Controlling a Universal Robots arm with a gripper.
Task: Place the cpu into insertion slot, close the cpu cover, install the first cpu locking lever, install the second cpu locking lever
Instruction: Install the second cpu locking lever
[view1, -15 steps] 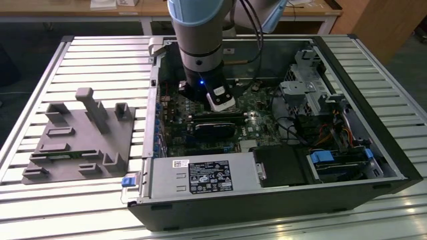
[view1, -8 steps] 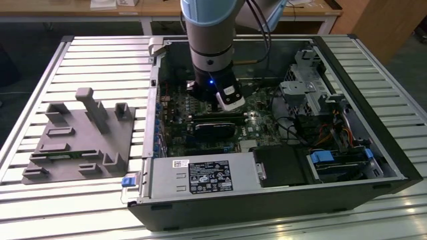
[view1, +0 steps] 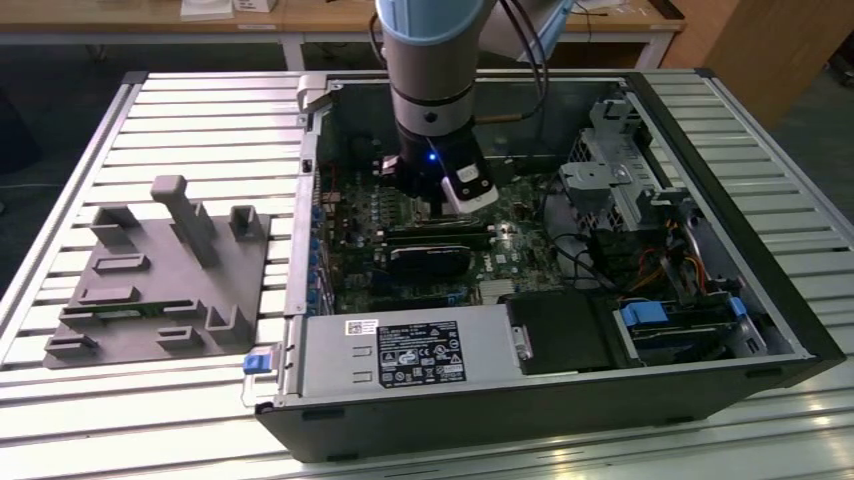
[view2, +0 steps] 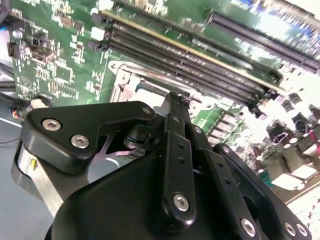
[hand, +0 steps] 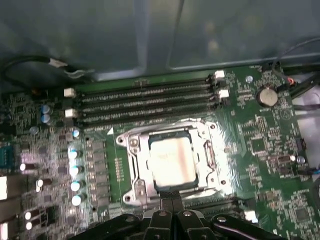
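Pressed together and empty, gripper (hand: 172, 212) poised just short of the cpu (hand: 172, 159), seated flat in the insertion slot (hand: 131, 172) under the seemingly closed cpu cover (hand: 207, 132); light, rigid, fragile, best held by edges.

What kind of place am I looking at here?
Probably a robotics lab or test workshop: an open computer case lies on a slatted metal table, a robot arm reaches into it, and wooden workbenches stand behind.
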